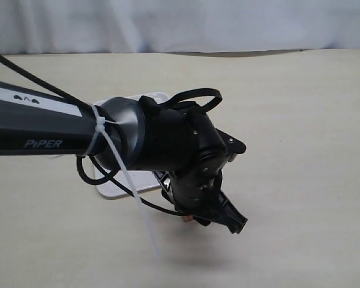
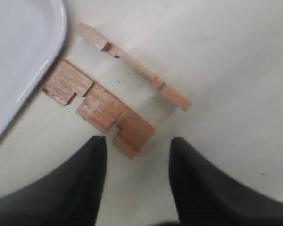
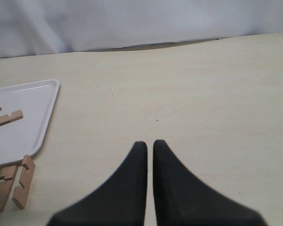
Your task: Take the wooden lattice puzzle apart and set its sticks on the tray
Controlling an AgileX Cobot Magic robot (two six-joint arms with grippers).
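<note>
Two notched reddish-brown wooden sticks [image 2: 99, 107]: lying on the pale bench [image 2: 226, 70], side by side, right next to the corner of the white plastic tray [image 2: 23, 56]
Left claw [image 2: 137, 139]: partly open, nothing in it, tips either side of the nearer stick's end
Right claw [image 3: 150, 143]: pinched shut, empty, well off from the tray
On the tray: a couple more sticks [image 3: 7, 117]

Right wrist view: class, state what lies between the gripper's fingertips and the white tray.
Only bare table lies between the right gripper and the tray; two loose sticks sit aside, by the tray's rim. The right wrist view shows it.
</note>
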